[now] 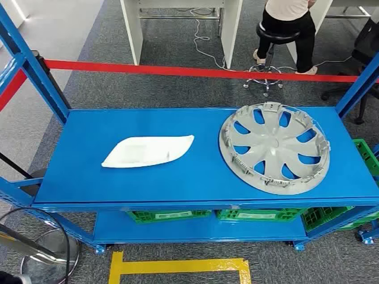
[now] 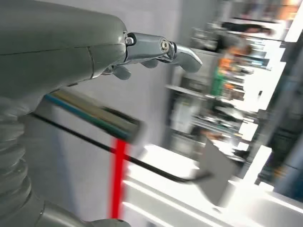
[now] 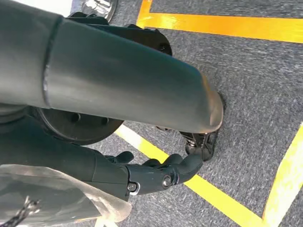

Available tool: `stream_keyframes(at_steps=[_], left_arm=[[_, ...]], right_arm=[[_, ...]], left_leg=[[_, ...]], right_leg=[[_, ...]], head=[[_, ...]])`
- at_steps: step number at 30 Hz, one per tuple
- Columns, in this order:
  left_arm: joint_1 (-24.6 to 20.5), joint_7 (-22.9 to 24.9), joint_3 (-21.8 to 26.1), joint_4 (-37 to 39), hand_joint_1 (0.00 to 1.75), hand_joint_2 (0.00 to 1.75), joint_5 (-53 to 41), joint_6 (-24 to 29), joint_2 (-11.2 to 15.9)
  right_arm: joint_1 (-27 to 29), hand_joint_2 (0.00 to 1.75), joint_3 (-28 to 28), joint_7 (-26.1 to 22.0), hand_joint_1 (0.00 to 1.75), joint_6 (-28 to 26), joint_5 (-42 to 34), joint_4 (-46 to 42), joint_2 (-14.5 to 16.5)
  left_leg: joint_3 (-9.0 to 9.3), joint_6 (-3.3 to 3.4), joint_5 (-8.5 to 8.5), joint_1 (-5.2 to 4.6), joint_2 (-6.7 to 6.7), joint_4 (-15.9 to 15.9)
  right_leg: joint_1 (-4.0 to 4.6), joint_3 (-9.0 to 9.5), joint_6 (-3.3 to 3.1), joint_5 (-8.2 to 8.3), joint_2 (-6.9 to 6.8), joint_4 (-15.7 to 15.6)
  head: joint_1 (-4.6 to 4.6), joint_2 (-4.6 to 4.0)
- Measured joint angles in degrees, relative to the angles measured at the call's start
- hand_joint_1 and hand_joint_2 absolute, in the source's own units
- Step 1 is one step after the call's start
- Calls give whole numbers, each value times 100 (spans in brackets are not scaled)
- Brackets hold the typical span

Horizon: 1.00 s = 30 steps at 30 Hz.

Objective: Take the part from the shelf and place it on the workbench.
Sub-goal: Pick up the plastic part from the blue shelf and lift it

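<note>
Head view: blue shelf [image 1: 134,177] w/ top deck carrying two things, white part [image 1: 147,151] lying flat toward the left and grey wheel cover [image 1: 274,148] lying inner side up toward the right, the two well apart. Green crates [image 1: 170,215] on the lower deck. Red tape [image 1: 179,70] stretches behind the shelf, yellow floor marking [image 1: 179,266] in front, a seated person [image 1: 288,26] on a stool beyond. Left wrist view, heavily blurred: left hand [image 2: 150,52] w/ fingers stretched out and apart, nothing in it, held in the air; beyond its fingertips a red stripe and pale blurred furniture, no part near it. Right wrist view: right hand [image 3: 157,172] hangs over grey carpet, fingers loosely extended and apart, holding nothing; yellow floor lines [image 3: 200,184] run just past its fingertips. Neither hand touches white part or wheel cover.
</note>
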Motion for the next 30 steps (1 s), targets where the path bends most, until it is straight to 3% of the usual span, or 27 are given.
stream_keyframes(at_steps=[6,14,25,30], left_arm=[[2,-94,-526,-609,0,175,-693,89,-4],[-113,-121,-1760,-804,0,175,-1591,132,87],[-714,-76,-3554,-257,0,175,-2468,139,397],[-1118,222,-4237,178,0,175,-2852,18,571]], right_arm=[[-26,0,9,130,0,89,248,32,0],[-56,0,196,277,0,142,786,54,0],[-114,0,496,370,0,245,1380,90,0],[-124,0,584,395,0,290,1556,104,-2]], left_leg=[[2,0,0,0,0,0],[3,0,0,0,1,3],[3,0,0,0,1,4],[3,0,0,0,1,4]], right_leg=[[0,0,0,0,0,0],[0,0,0,2,1,0],[0,-4,0,2,4,0],[0,-4,0,2,4,0]], head=[[-1,0],[0,0],[0,0],[0,0]])
